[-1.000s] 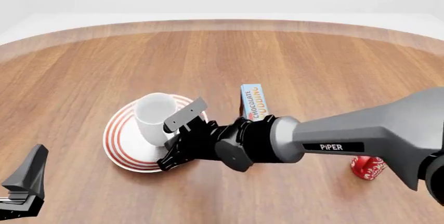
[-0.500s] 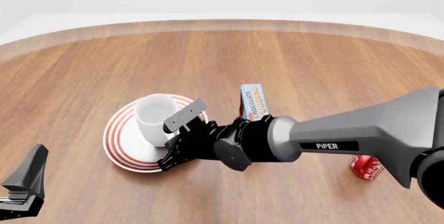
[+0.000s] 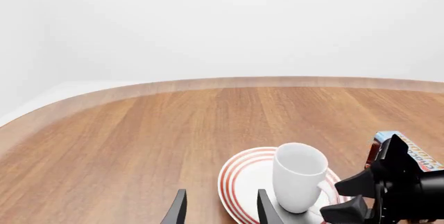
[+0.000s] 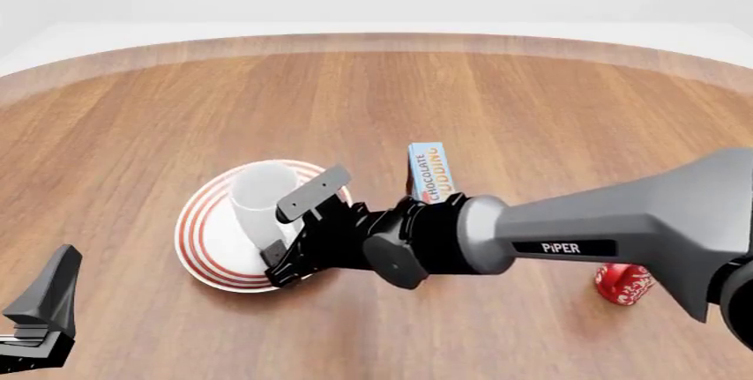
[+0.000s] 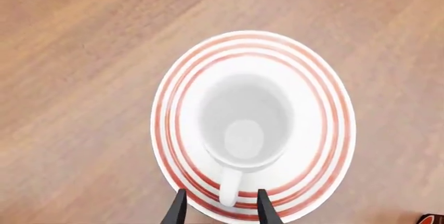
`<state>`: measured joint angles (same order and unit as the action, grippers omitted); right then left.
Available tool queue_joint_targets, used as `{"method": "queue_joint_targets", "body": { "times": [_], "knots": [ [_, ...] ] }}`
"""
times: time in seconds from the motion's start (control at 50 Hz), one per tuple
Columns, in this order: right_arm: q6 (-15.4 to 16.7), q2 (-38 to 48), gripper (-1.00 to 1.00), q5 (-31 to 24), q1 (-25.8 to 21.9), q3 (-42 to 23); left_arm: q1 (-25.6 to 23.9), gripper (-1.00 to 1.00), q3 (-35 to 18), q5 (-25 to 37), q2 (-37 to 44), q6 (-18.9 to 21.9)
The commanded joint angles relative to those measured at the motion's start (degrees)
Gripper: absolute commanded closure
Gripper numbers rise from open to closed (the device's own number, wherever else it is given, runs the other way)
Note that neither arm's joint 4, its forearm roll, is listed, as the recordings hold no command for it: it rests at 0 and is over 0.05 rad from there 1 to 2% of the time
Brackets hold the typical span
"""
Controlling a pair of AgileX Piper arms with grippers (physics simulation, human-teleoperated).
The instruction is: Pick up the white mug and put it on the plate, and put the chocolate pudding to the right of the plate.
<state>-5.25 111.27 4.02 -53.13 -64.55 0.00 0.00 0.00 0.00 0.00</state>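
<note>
The white mug (image 4: 259, 199) stands upright on the plate (image 4: 194, 232); the right wrist view looks down into the mug (image 5: 243, 125) on the red-ringed plate (image 5: 326, 99). My right gripper (image 4: 294, 232) is open just above the mug's handle (image 5: 229, 190), one finger on either side of it, holding nothing. The chocolate pudding (image 4: 431, 171) lies flat to the right of the plate, behind my right wrist; it also shows in the left wrist view (image 3: 416, 154). My left gripper (image 4: 41, 309) is open and empty at the near left; its fingers (image 3: 178, 211) point toward the plate (image 3: 243, 177).
A red mug with white patterns (image 4: 622, 285) sits at the near right, partly hidden by my right arm. The brown wooden table (image 4: 530, 107) stretches back to a curved far edge.
My right gripper has shifted slightly over the mug's handle, its lower finger moving a little up and left. The mug, plate and pudding box have not moved. The left arm is still.
</note>
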Motion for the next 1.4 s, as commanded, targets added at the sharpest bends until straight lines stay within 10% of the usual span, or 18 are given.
{"method": "queue_joint_targets", "body": {
  "times": [0.02, 1.4],
  "knots": [
    [0.0, -0.8, -1.0, 0.2, -0.2, 0.4, 0.0, -1.0, 0.0, 0.0, 0.0, 0.0],
    [-0.5, -14.0, -1.0, 4.8, -0.5, 11.9, 0.0, -1.0, 0.0, 0.0, 0.0, 0.0]
  ]
}}
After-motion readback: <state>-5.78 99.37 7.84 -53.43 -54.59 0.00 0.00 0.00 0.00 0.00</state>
